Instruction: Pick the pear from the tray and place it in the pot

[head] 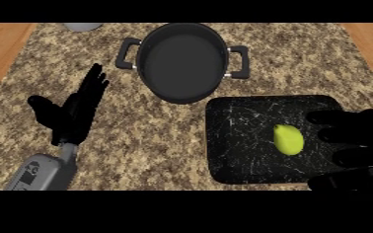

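Observation:
A yellow-green pear lies on the black tray, right of its middle. My right hand comes in from the right edge over the tray's right side, fingers spread open and pointing left, their tips a short way from the pear without touching it. The dark pot with two side handles stands empty behind the tray, toward the centre. At the left, my left hand rests open over the counter, fingers up.
A grey round object shows partly at the back left edge. The speckled granite counter spreads between the left hand and the tray. Wooden strips border the counter at both upper corners.

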